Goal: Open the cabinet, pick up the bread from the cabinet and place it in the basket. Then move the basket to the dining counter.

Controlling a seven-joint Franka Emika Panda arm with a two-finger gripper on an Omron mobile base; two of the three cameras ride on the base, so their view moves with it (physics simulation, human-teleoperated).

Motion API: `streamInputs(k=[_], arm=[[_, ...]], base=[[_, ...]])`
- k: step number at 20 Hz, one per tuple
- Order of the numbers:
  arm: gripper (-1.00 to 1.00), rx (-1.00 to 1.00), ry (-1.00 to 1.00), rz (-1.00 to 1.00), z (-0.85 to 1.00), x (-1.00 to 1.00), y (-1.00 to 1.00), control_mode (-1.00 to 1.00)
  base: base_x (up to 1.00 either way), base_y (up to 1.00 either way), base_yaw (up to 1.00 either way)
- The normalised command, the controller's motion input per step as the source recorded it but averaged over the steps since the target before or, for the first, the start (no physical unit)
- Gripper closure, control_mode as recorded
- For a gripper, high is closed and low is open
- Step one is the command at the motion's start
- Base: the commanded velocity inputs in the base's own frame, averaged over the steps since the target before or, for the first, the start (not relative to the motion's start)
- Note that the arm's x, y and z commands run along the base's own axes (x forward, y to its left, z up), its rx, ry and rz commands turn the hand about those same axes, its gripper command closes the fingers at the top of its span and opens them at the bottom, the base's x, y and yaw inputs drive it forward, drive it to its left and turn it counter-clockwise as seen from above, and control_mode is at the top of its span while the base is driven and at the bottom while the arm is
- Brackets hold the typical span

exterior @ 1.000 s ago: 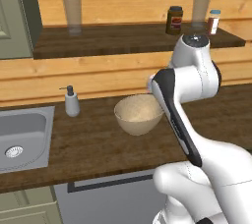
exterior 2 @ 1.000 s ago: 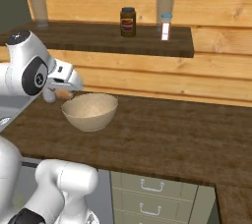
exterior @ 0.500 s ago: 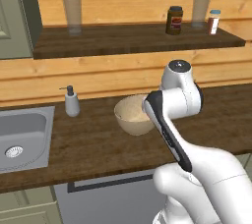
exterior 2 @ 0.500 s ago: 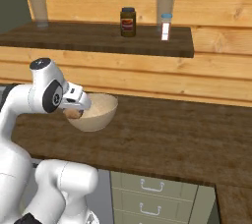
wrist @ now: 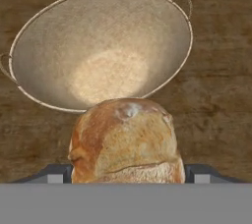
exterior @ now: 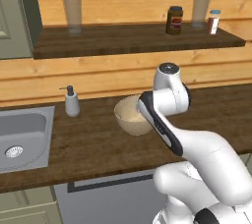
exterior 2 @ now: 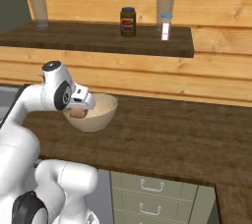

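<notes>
The beige basket (exterior: pixel 129 117) stands on the dark wood worktop (exterior: pixel 88 144), between the sink and my arm. In the hand view its speckled inside (wrist: pixel 106 51) lies open just beyond the bread. The golden-brown bread (wrist: pixel 126 142) is held in my gripper (wrist: pixel 127 171), which is shut on it, with a dark finger edge showing at each side. From the right base view the bread (exterior 2: pixel 76 113) hangs under my gripper (exterior 2: pixel 78 109) at the basket's (exterior 2: pixel 98 115) left rim. Whether the bread touches the rim I cannot tell.
A steel sink (exterior: pixel 22 137) and a soap dispenser (exterior: pixel 72 101) are left of the basket. The shelf above carries a dark jar (exterior: pixel 173 20), two glasses (exterior: pixel 73 15) and a small shaker (exterior: pixel 213 21). A grey-green cabinet (exterior: pixel 15 12) is at the upper left. Drawers (exterior 2: pixel 152 188) sit under the worktop.
My arm has folded down and swung in towards the basket, bringing the bread from higher up to the basket's rim. The basket has stayed put.
</notes>
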Motion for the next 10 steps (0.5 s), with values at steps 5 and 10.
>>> streamInputs(k=[5, 10], arm=[[1.0, 0.0, 0.18, 0.03, 0.0, 0.83, 0.0, -1.0], [1.0, 0.0, 0.11, 0.13, -0.22, 0.72, 0.0, -1.0]], base=[[0.0, 0.0, 0.0], [0.0, 0.0, 0.0]])
